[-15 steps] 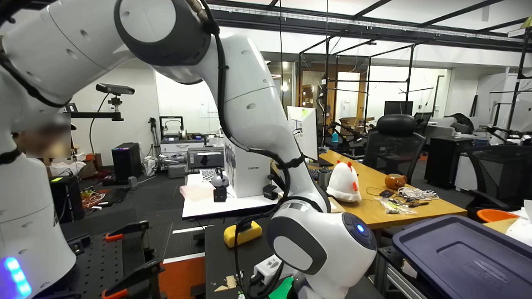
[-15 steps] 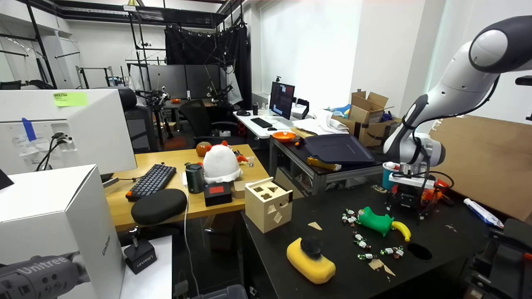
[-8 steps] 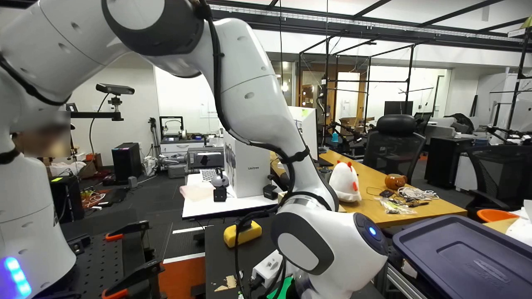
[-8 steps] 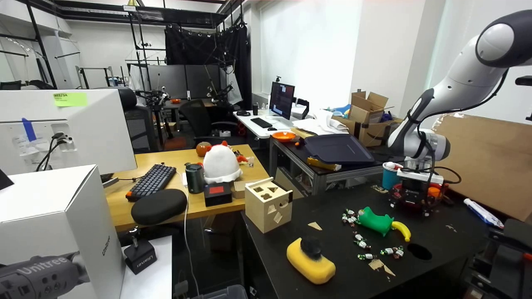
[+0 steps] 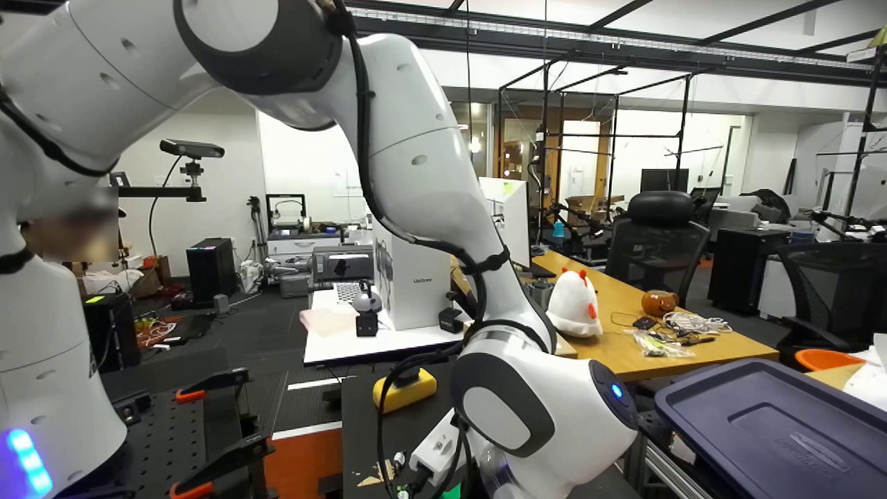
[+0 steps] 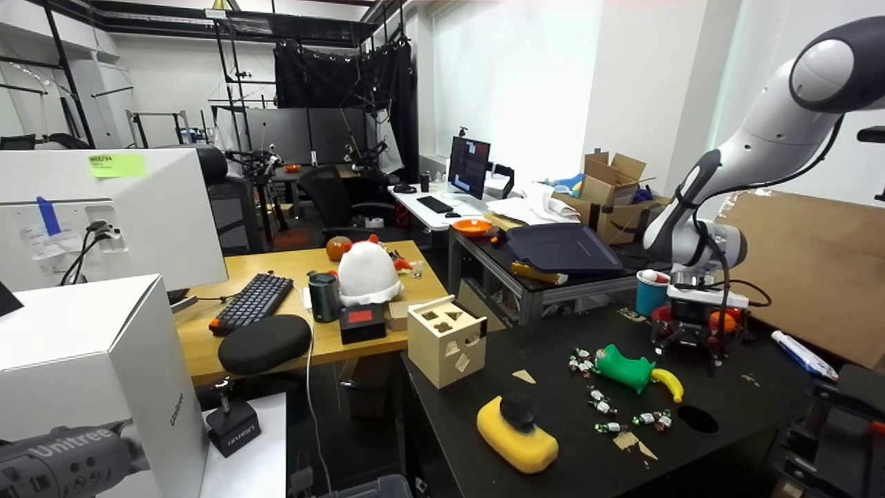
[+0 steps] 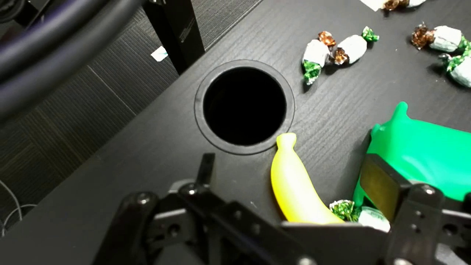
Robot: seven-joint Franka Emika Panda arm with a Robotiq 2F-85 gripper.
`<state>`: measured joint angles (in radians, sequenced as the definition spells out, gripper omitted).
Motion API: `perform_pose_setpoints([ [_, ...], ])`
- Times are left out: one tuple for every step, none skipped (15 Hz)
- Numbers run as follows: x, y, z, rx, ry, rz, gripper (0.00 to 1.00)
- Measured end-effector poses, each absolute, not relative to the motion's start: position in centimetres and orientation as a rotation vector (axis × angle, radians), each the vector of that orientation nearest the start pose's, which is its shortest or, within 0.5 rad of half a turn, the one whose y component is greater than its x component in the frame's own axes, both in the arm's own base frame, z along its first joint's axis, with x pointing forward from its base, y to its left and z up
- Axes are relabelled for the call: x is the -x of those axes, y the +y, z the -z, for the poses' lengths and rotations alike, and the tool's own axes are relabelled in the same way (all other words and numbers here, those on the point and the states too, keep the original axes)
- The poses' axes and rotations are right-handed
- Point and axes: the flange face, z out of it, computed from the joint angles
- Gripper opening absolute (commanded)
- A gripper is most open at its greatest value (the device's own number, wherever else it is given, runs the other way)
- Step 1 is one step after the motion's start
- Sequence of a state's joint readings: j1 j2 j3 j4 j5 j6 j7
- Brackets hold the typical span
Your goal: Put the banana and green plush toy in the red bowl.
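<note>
The yellow banana [image 7: 294, 180] lies on the black table, its stem end against the rim of a round hole. In the wrist view it shows between the wide-parted fingers of my gripper [image 7: 294, 173], not gripped. Beside it lies the green plush toy [image 7: 427, 147], partly behind one fingertip. An exterior view has the banana [image 6: 668, 384] touching the toy [image 6: 623, 369], with my gripper [image 6: 688, 354] hanging open above the table, past them. Behind the gripper shows part of the red bowl [image 6: 662, 315], with something orange by it. In an exterior view only a sliver of the toy [image 5: 452, 492] shows.
Wrapped candies [image 7: 352, 49] lie scattered round the toy. The hole's rim [image 7: 199, 106] is near the table edge. A wooden shape box [image 6: 448, 353], a yellow sponge-like block [image 6: 515, 443], a teal cup [image 6: 648, 299] and a white tube [image 6: 805, 354] also stand or lie on the table.
The arm has shifted slightly right in an exterior view and the gripper has turned a little, baring some of the red bowl. The banana and toy have not moved.
</note>
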<state>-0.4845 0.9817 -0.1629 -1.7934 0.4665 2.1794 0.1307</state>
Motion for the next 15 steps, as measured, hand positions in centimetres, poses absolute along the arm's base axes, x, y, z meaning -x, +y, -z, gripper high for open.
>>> perform_pose_setpoints([
  [-43.8,-31.9,2.3,2.361,1.465,-0.717,1.0],
  [-43.8,-31.7,2.4,2.373,1.456,-0.723,1.0],
  [-43.9,-31.5,2.6,2.387,1.451,-0.719,1.0],
  [-44.1,-31.2,2.9,2.407,1.448,-0.707,1.0],
  [-44.3,-30.9,3.2,2.428,1.445,-0.695,1.0],
  [-44.5,-30.7,3.5,2.449,1.441,-0.684,1.0],
  [-44.6,-30.5,3.8,2.472,1.436,-0.673,1.0],
  [-44.7,-30.3,4.1,2.493,1.433,-0.664,1.0],
  [-44.8,-30.3,4.3,2.514,1.43,-0.653,1.0],
  [-44.8,-30.4,4.4,2.537,1.424,-0.649,1.0],
  [-44.8,-30.5,4.5,2.559,1.418,-0.645,1.0],
  [-44.8,-30.6,4.6,2.58,1.412,-0.641,1.0],
  [-44.8,-30.7,4.6,2.598,1.407,-0.637,1.0],
  [-44.8,-30.9,4.6,2.614,1.402,-0.636,1.0],
  [-44.8,-31.0,4.5,2.626,1.398,-0.633,0.75],
])
